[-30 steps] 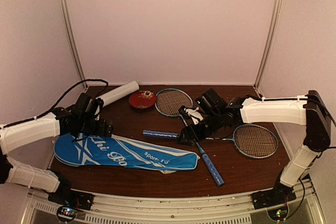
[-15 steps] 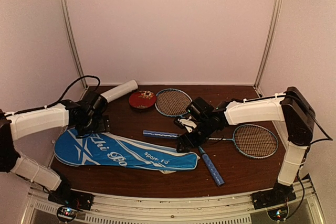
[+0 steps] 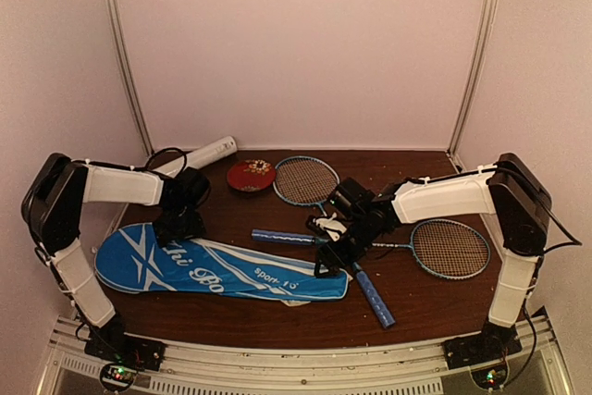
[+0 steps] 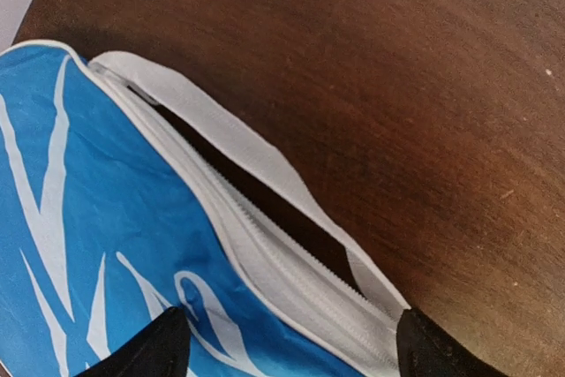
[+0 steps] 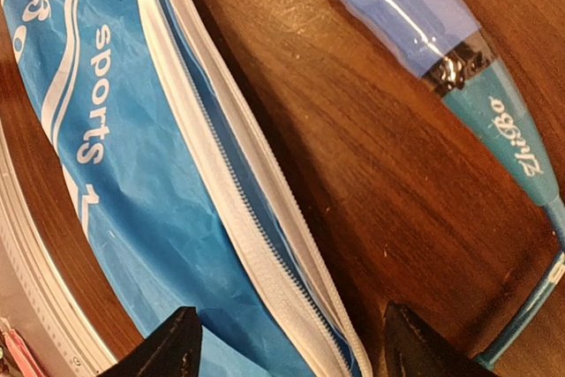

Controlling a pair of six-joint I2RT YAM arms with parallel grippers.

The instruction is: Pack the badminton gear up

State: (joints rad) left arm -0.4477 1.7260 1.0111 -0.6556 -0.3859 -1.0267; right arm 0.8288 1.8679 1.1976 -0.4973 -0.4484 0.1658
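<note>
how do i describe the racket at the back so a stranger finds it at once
On the dark wooden table, find the small red dish near the back wall. The racket has its round head just right of that dish, its blue handle slanting toward the near edge. The other racket lies crosswise, head far out on the right side.
</note>
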